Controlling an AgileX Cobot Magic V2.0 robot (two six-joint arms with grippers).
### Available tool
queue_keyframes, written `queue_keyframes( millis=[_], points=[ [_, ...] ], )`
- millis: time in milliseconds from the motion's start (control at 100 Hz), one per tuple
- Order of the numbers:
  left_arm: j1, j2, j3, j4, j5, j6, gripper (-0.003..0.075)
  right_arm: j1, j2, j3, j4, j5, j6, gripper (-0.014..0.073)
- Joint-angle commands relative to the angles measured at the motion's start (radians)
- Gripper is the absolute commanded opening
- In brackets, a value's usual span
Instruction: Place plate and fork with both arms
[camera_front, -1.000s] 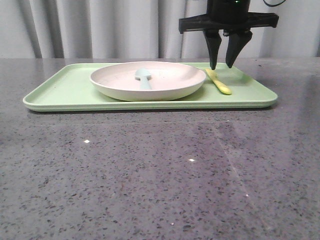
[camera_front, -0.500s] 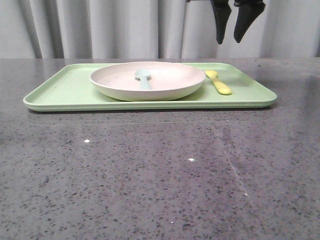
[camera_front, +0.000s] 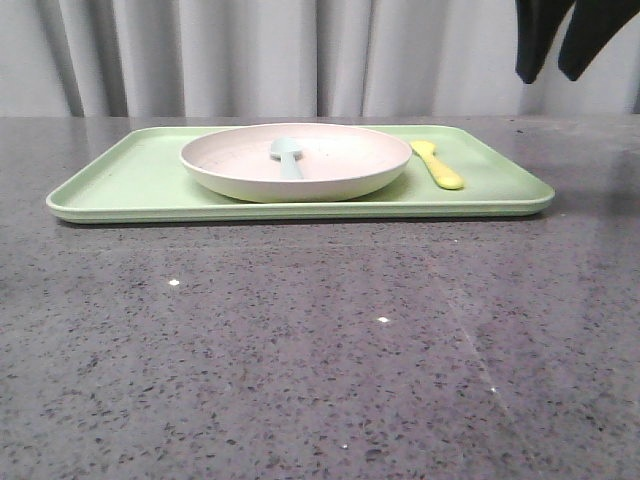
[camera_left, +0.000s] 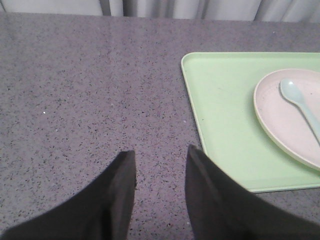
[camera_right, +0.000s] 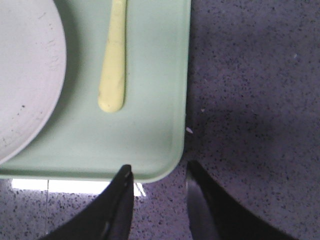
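Observation:
The cream-pink plate rests on a light green tray, with a pale blue-green spoon lying in it. Right of the plate, the yellow fork lies flat on the tray. High at the top right hangs my right gripper, open and empty. In the right wrist view that gripper hovers over the tray's corner, with the fork and the plate's edge beyond. My left gripper is open over bare table beside the tray; the plate and spoon show there.
A grey speckled table spreads in front of the tray. Pale curtains hang behind it.
The right gripper has risen from just above the fork and moved up and to the right, open and empty. The fork, plate and spoon stay where they were.

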Motion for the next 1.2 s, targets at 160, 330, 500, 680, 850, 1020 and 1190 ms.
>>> queue_keyframes(
  millis=[160, 330, 500, 680, 850, 1020, 1190],
  points=[
    [0.002, -0.093, 0.041, -0.002, -0.085, -0.011, 0.0237, -0.004, -0.297, 0.213, -0.033, -0.193, -0.010, 0.0276],
    [0.002, -0.132, 0.071, -0.002, -0.078, -0.009, 0.0171, -0.004, -0.478, 0.397, -0.039, -0.349, -0.010, 0.0276],
    [0.002, -0.154, 0.083, -0.002, -0.083, -0.009, 0.0086, -0.004, -0.647, 0.588, -0.053, -0.486, -0.010, 0.0276],
    [0.002, -0.156, 0.083, -0.002, -0.083, -0.001, 0.0005, -0.004, -0.812, 0.734, -0.079, -0.543, -0.010, 0.0234],
    [0.002, -0.156, 0.083, -0.002, -0.083, 0.000, -0.0020, -0.004, -0.969, 0.838, -0.089, -0.551, -0.010, 0.0048],
    [0.002, -0.156, 0.083, -0.002, -0.084, 0.027, -0.0020, -0.004, -1.090, 0.902, -0.089, -0.551, -0.010, -0.0066],
    [0.002, -0.156, 0.083, -0.002, -0.086, 0.034, -0.0020, -0.004, -1.182, 0.944, -0.089, -0.551, -0.010, -0.0068]
  ],
)
